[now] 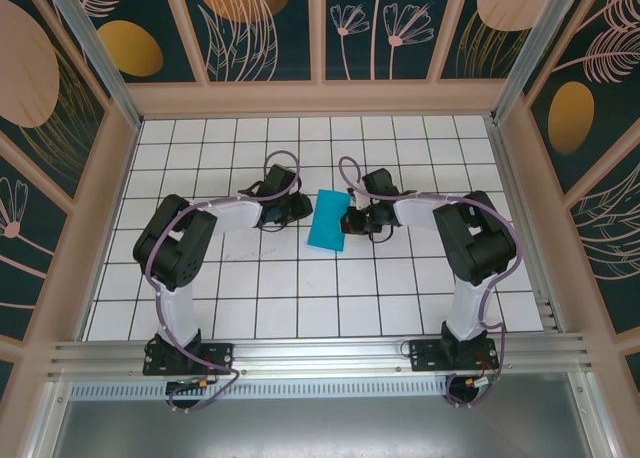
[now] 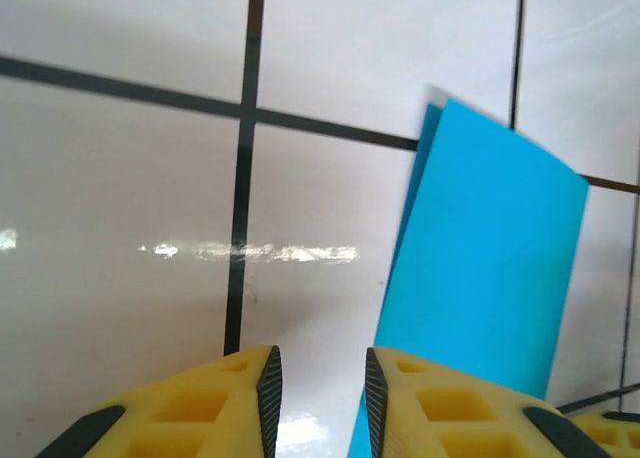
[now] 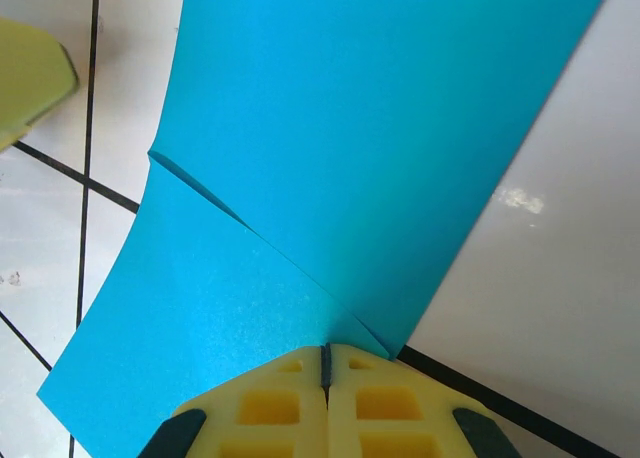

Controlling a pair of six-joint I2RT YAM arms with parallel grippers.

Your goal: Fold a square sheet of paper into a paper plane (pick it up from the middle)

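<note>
While the right tool (image 3: 325, 363) is pinching the square sheet of paper (image 1: 327, 218) by its right edge, the left tool (image 2: 318, 368) is hovering just left, slightly spread and empty. The folded sheet is lying between them, its long axis running near to far.

Two robot arms rise from side-by-side bases and bend inward, elbows out, forearms pointing at each other. The left arm (image 1: 185, 243) ends in the left gripper (image 1: 290, 210), held low, its yellow fingers (image 2: 230, 403) parted by a narrow gap with nothing between them. The right arm (image 1: 470, 240) ends in the right gripper (image 1: 352, 221), also low, jaws pressed together and pinching one edge of the sheet of paper (image 3: 380, 128).
</note>
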